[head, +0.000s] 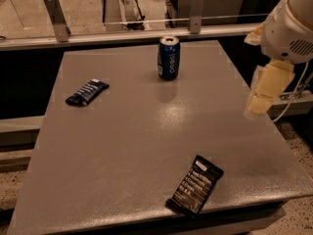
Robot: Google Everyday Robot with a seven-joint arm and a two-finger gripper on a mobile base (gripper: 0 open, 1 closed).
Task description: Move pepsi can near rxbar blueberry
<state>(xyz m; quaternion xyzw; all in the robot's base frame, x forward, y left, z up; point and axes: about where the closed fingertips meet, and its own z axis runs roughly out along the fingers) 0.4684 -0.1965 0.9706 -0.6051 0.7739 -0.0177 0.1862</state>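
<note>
Camera view gives me the whole grey desk (137, 146), matte and faintly speckled, with a soft sheen near its middle. The pepsi can (168, 58) stands upright close to the far edge, a little right of centre. It is a smooth blue cylinder with white lettering down its side and a silver top, and I judge it would topple easily if knocked from the side.

The rxbar blueberry (87, 92) lies flat near the left edge, well apart from the can. It is a thin, dark navy foil wrapper, lying at a slant. A larger black bar wrapper (194, 185) with white lines of text lies at the near edge, towards the right corner, and has no part in this job.

My gripper (259, 102), cream-coloured and blocky under the white wrist, hangs off the right edge of the desk and above it, well apart from the can. It is open, and it has hold of nothing.

I take it the arm sits out there so the reach to the can is unobstructed. The grasp is not yet begun.
</note>
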